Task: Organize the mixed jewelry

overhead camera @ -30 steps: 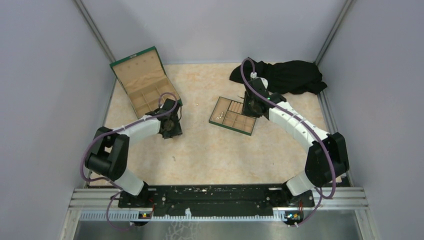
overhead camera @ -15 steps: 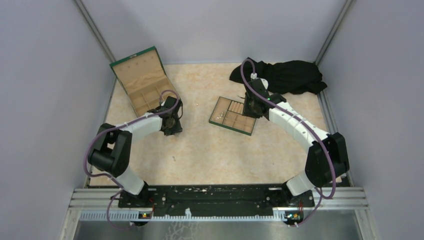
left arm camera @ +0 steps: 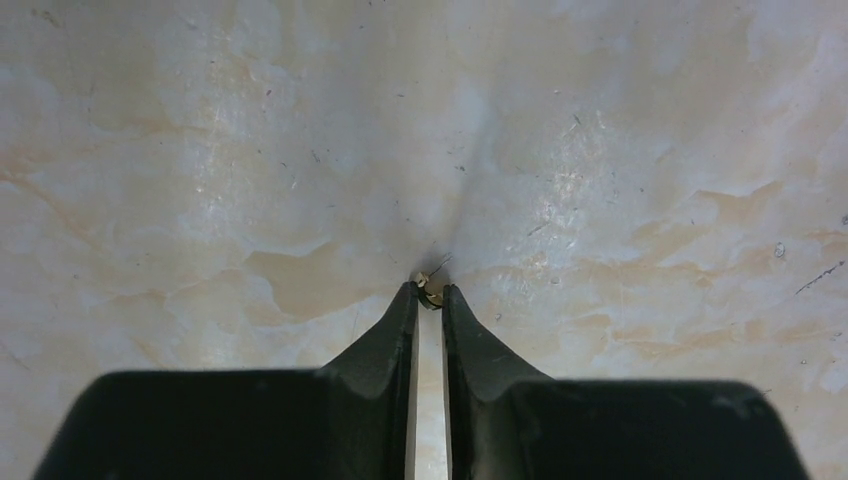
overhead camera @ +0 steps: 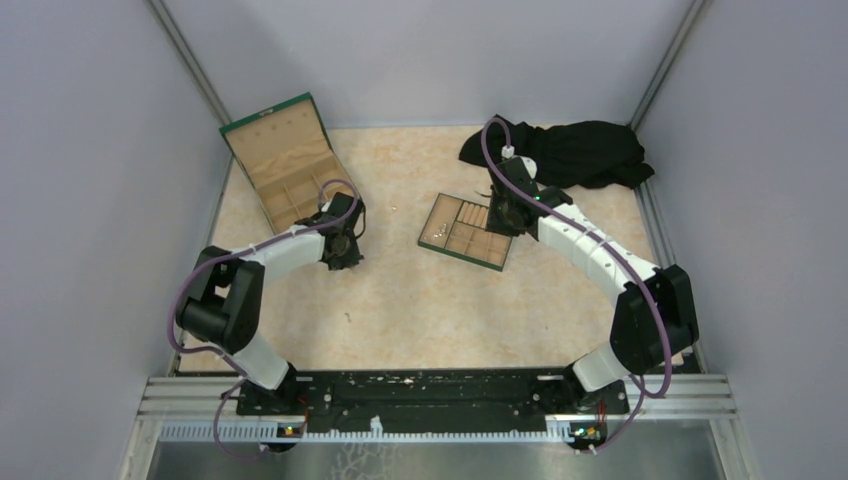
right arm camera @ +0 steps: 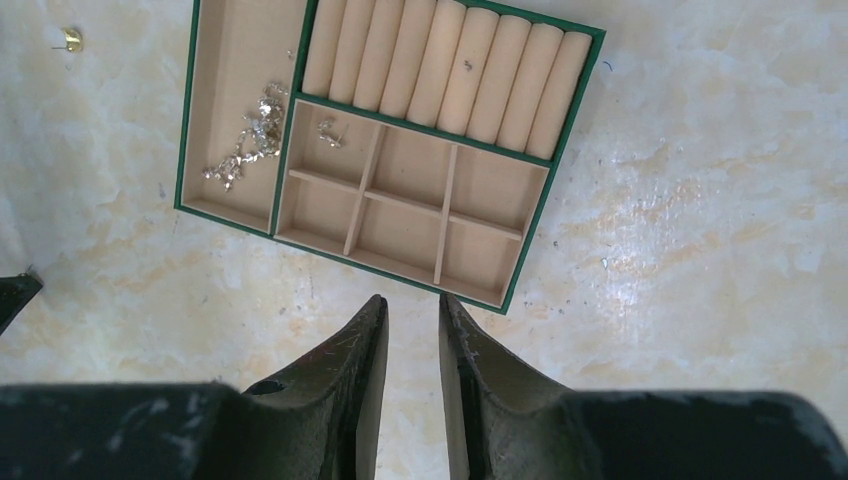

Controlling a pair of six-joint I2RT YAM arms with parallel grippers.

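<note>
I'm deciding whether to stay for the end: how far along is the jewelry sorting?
Partly done. Done: a pile of chains lies in the long compartment of the tray, a small piece in a small one. In hand: the left tool pinches a tiny piece against the table. Left: a gold stud lies on the table beside the tray; most compartments are bare. The right tool hovers empty.

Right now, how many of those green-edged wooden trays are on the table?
2. One green-edged wooden tray sits at the far left of the table; the other tray lies near the middle. No more seem to be hidden.
</note>
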